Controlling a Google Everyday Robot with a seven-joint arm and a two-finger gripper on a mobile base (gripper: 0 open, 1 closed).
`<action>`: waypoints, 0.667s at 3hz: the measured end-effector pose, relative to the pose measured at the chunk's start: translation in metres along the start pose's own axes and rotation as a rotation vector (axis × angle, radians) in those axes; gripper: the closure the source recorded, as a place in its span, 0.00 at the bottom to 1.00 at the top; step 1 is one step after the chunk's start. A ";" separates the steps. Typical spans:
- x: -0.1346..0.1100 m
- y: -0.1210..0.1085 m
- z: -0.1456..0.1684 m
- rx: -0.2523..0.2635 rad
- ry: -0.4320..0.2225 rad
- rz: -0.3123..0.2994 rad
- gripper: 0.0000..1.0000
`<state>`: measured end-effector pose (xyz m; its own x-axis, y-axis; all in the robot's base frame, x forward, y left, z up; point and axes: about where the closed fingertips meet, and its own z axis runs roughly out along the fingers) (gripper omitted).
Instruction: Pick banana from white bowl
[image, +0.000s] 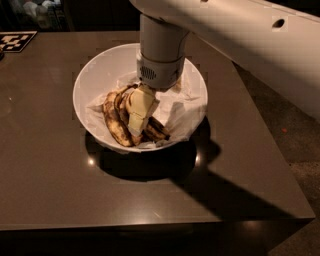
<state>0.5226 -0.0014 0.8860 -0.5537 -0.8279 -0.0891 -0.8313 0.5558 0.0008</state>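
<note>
A wide glossy white bowl (97, 70) stands on a dark table (50, 180). Inside it, a brown, overripe banana (114, 125) lies on crumpled white paper (186, 107), curving along the bowl's near-left side. My gripper (136, 120) reaches straight down from the grey wrist into the middle of the bowl. Its cream-coloured tip rests against the banana and covers the banana's middle. More brown banana shows just to the right of the gripper.
My white arm (240, 35) crosses the top right above the bowl. A black-and-white marker tag (17, 41) lies at the table's far left corner. The table's right edge (272, 145) and front edge are close to the bowl; floor lies beyond.
</note>
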 end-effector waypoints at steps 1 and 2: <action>-0.001 0.001 0.001 -0.003 0.003 -0.004 0.17; -0.005 0.001 0.002 -0.008 0.010 -0.011 0.18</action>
<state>0.5248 0.0028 0.8845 -0.5446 -0.8350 -0.0788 -0.8379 0.5458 0.0077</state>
